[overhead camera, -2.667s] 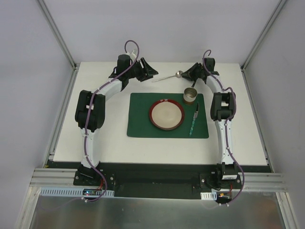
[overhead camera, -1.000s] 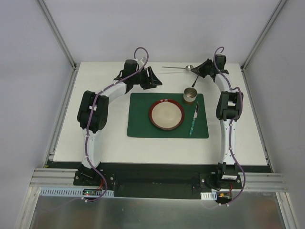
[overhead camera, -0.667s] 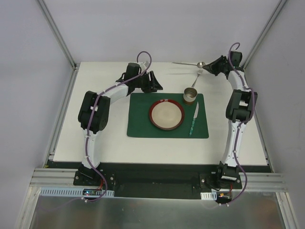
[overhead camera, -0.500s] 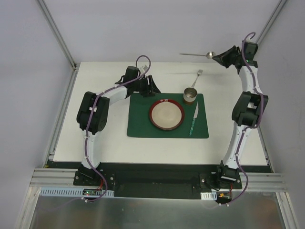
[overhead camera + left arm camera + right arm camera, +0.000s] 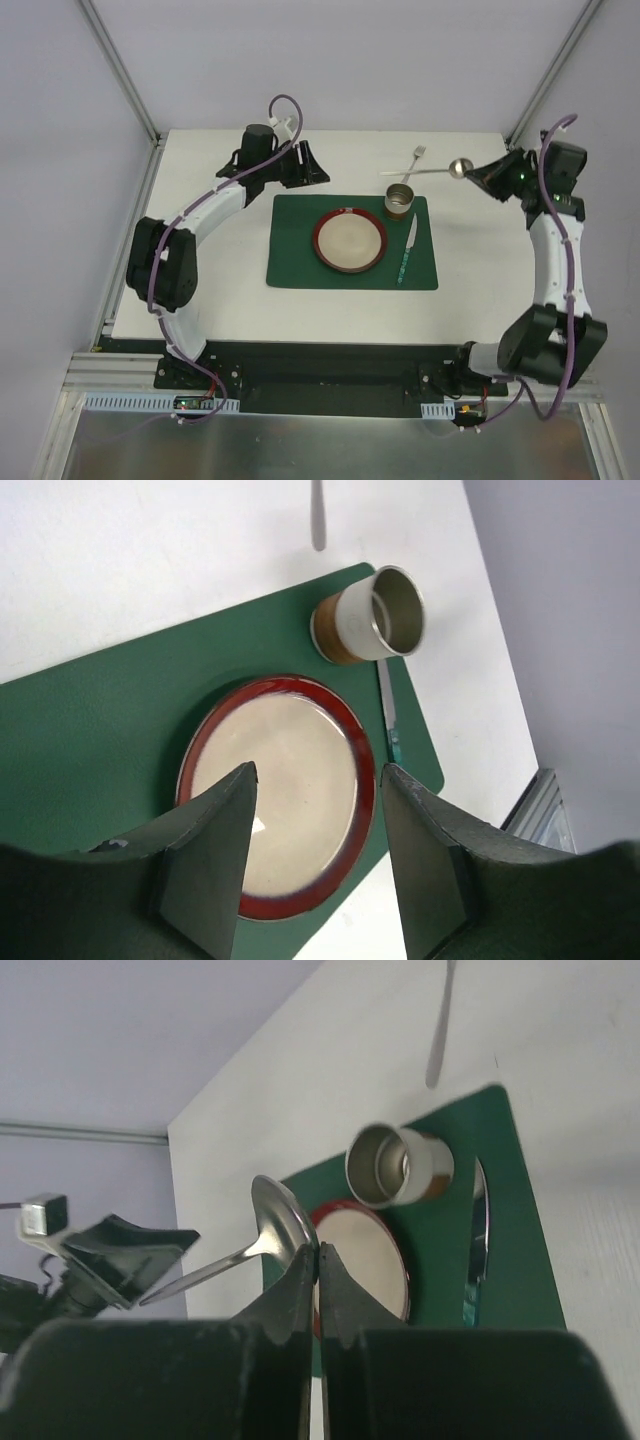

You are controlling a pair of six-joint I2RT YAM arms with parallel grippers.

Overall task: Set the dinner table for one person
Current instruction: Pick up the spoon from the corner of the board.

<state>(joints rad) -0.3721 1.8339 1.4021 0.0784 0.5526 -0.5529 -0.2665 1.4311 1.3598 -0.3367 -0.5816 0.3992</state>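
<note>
Right arm has swung out from the far edge to the right side, carrying the spoon [image 5: 455,169] off the table; the fork [image 5: 415,157] that lay beside it is left behind on the bare white top.

- right gripper [image 5: 488,176]: fingers pinched tight on the spoon close to its bowl, handle sticking out leftward, held in the air above the dinner table [image 5: 220,280] near the cup [image 5: 400,201]
- left gripper [image 5: 306,164]: fingers standing well apart, nothing between them, hovering just beyond the far left corner of the placemat [image 5: 295,255]
- done, as it looks: placemat laid mid-table, plate [image 5: 350,241] centred on it, cup on its far right corner, knife [image 5: 408,248] on the mat just right of the plate
- left: the spoon to be set down, likely by the knife; the fork still off the mat, beyond the cup
- judged well past halfway, two pieces of cutlery short
</note>
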